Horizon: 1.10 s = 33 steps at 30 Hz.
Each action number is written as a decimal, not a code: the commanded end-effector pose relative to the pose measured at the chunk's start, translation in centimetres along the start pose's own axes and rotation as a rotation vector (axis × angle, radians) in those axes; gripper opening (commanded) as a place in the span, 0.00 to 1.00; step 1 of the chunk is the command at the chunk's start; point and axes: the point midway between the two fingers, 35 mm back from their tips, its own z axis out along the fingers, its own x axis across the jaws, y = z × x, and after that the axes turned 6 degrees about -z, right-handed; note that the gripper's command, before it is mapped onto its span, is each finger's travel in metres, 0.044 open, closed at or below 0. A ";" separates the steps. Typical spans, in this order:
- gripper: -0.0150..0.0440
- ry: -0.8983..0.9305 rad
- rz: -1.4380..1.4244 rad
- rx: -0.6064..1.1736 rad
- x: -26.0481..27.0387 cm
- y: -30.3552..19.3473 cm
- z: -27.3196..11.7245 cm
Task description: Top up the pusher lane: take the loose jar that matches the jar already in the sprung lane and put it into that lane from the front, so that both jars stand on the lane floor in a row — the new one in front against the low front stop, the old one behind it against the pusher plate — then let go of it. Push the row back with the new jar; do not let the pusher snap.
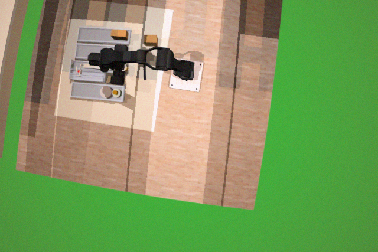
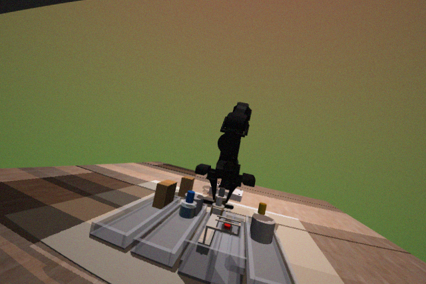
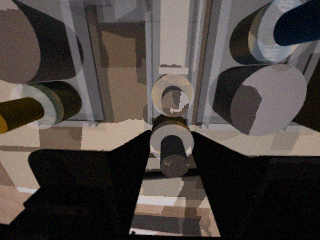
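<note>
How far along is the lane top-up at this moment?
Done: the hand is shut on the loose jar, lined up before the sprung lane. In hand: pushing the row back with the new jar. Left: seating the new jar behind the front stop, then releasing.
</note>
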 end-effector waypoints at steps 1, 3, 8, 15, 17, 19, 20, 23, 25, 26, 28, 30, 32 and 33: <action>0.25 -0.005 -0.004 -0.033 -0.1 1.0 -0.5; 0.25 -0.005 -0.004 -0.033 -0.1 1.1 -0.5; 0.25 -0.005 -0.004 -0.034 -0.1 1.3 -0.6; 0.25 -0.005 -0.004 -0.034 -0.2 1.6 -0.7; 0.25 -0.005 -0.004 -0.034 -0.2 1.6 -0.7; 0.25 -0.005 -0.004 -0.034 -0.2 1.7 -0.7; 0.25 -0.005 -0.004 -0.034 -0.2 1.8 -0.7; 0.25 -0.005 -0.004 -0.034 -0.2 1.9 -0.7; 0.25 -0.005 -0.004 -0.034 -0.2 1.9 -0.8; 0.25 -0.005 -0.004 -0.034 -0.2 2.0 -0.8; 0.25 -0.005 -0.004 -0.034 -0.2 2.0 -0.8; 0.25 -0.005 -0.004 -0.034 -0.2 2.1 -0.8; 0.25 -0.005 -0.004 -0.034 -0.2 2.2 -0.8; 0.25 -0.005 -0.004 -0.035 -0.2 2.2 -0.8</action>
